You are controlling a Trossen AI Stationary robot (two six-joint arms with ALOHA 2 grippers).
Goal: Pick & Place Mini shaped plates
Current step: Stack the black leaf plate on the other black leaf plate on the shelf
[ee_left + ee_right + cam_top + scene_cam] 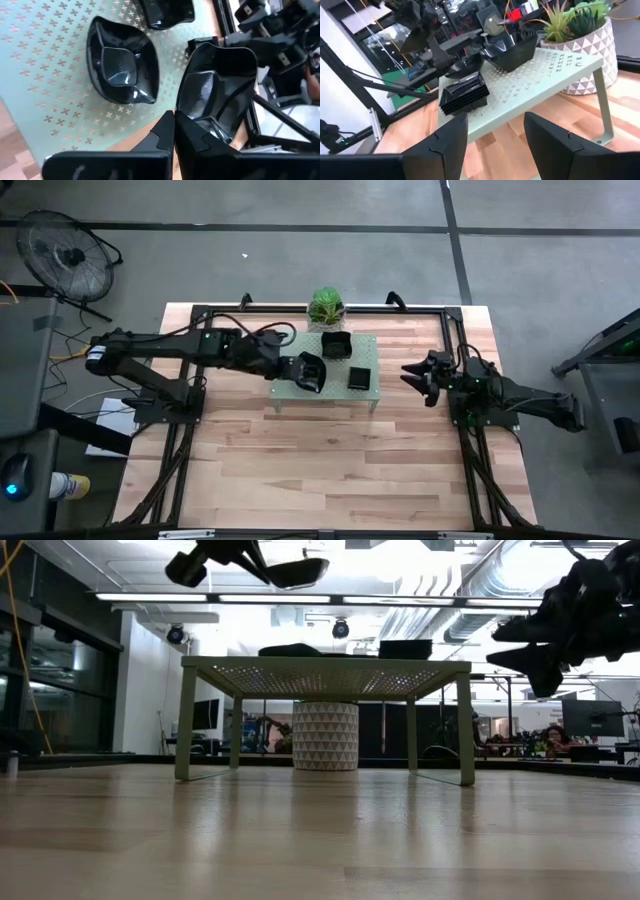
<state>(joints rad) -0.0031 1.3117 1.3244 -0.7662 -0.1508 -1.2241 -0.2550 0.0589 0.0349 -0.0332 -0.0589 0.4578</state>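
A pale green rack [325,395] with lots of tiny holes stands on a wooden table [330,470]. The rack has thin legs, and it sits near the far edge of the table. Right behind the rack is a small green plant [326,306]. The plant grows in a white pot [325,737] with a triangle pattern, and from low down the pot shows under the rack, between its legs. A black round fan [62,252] stands on the grey floor [300,240], well away from the rack, past the table's far left corner. Far behind the rack is a big room with long ceiling lights [330,598].
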